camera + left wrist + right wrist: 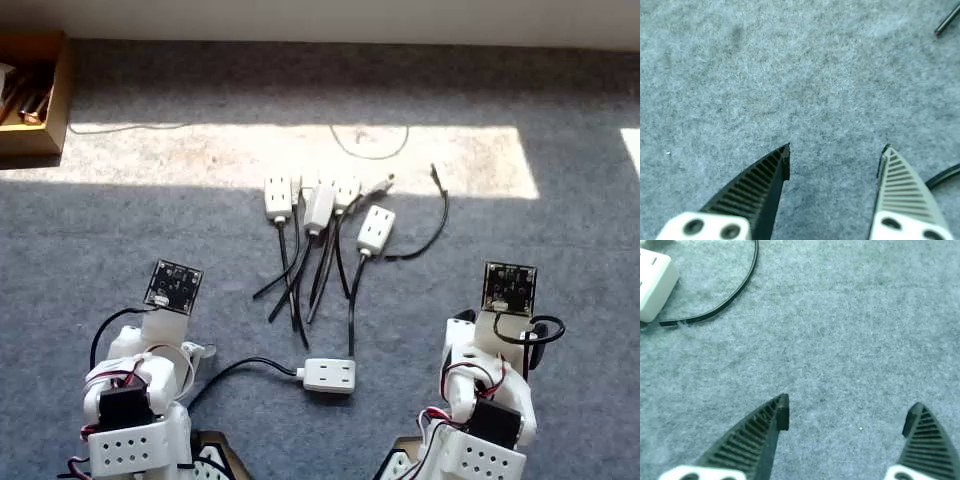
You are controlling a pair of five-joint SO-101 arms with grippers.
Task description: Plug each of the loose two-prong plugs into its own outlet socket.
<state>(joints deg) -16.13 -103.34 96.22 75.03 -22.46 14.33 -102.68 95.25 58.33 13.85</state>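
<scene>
Looking across the grey carpet [120, 220] from the left, I see a wooden box [35, 95] off in the far corner. Nearer to me the left arm [140, 400] sits folded low. The left gripper [836, 150] hangs over bare carpet with its fingers spread wide: a black finger [762, 187] and a pale finger [902, 187]. Nothing lies between them and neither touches anything. A black cord [942, 176] curves just beside the pale one.

Between the two arms a lone outlet block [330, 375] lies flat, its cord trailing toward the left arm. Farther off, at the edge of a sunlit patch [200, 155], four white outlet blocks [320, 205] lie bunched together. Their black leads [295, 280] fan out toward the arms, crossing one another. The ends of those leads are too small for me to make out any prongs, and I cannot tell whether any plug is seated.

On the right the right arm [490, 400] is tucked in the same way. The right gripper [849, 405] is also spread wide over bare carpet, with both dark fingers [760, 435] holding nothing. A white block [652, 282] and a curved black lead [725, 295] lie well apart from its tips.
</scene>
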